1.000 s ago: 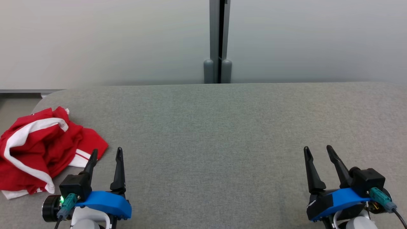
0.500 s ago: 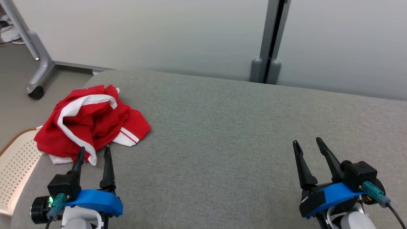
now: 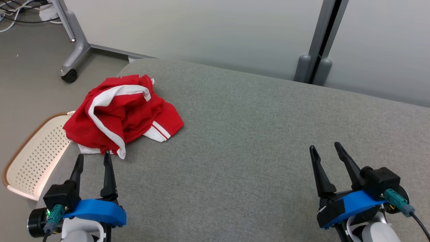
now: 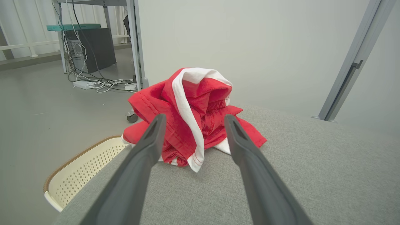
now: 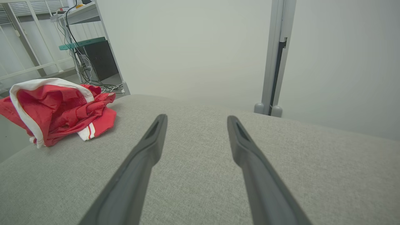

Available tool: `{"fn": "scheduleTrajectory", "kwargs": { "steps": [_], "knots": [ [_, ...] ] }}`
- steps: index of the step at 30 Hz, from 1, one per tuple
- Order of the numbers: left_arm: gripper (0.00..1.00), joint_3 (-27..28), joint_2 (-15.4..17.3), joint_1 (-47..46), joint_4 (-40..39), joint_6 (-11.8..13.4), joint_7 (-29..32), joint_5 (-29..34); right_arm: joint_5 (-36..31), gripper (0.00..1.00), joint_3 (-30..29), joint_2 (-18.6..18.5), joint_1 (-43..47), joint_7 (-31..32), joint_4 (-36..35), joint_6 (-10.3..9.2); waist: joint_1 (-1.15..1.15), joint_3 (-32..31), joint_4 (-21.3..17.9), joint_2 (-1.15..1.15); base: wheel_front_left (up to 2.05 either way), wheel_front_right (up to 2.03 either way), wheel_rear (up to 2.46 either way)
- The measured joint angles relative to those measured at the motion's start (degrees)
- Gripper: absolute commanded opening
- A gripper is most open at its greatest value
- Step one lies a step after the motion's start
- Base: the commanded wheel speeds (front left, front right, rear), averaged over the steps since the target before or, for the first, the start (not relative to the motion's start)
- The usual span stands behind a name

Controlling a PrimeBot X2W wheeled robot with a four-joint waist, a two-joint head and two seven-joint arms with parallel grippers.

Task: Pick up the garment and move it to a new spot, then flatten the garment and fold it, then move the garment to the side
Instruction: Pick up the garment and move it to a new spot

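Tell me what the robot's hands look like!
The left gripper and right gripper each have two long, pointy black fingers on a bright blue base, with a teal plug and dark cable. The left one shows a tiny green light.

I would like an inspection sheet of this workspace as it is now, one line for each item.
Surface: grey fabric-covered table, flat, no stain seen.
Job's things: red garment with white trim, crumpled in a heap by the table's far left corner.
Clutter: cream perforated basket, lower down beside the table's left edge.
Grippers: left gripper open, fingers aimed at the garment, just short of it; right gripper open over bare fabric, holding nothing.
Cables: loose leads on the floor near a dark computer case.
Surroundings: pale wall panels, grey post, wheeled frame leg.
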Motion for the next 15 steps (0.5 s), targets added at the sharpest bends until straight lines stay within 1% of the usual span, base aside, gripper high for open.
{"fn": "scheduleTrajectory", "kwargs": {
  "steps": [5, 9, 13, 15],
  "knots": [
    [1.0, 0.67, -0.4, -0.78, -0.26, 0.0, 0.0, -0.29, -0.08, 1.0, 0.14, -0.07, -0.28, 0.56, -0.81, 0.0, 0.0, 1.8, -0.38, 0.0, 0.0, 0.0, 0.0],
    [1.0, 1.69, -0.53, -3.36, 0.12, -0.13, 0.0, -1.04, -0.46, 1.0, -0.14, -0.68, -1.22, 1.45, -2.13, 0.0, 0.0, 4.36, -1.32, 0.0, 0.0, 0.0, 0.0],
    [1.0, 2.79, -0.35, -7.14, 4.63, -0.55, -0.07, -2.85, -0.93, 1.0, -0.38, -1.68, -2.42, 2.56, -4.05, 0.0, 0.0, 7.72, -2.24, 0.01, 0.0, 0.0, 0.0],
    [1.0, 3.32, 0.26, -9.82, 7.93, -0.74, 0.03, -3.89, -1.08, 1.0, -0.54, -2.23, -3.09, 3.12, -4.92, 0.0, 0.01, 9.44, -2.61, 0.01, 0.0, 0.0, 0.0]
  ]
}}
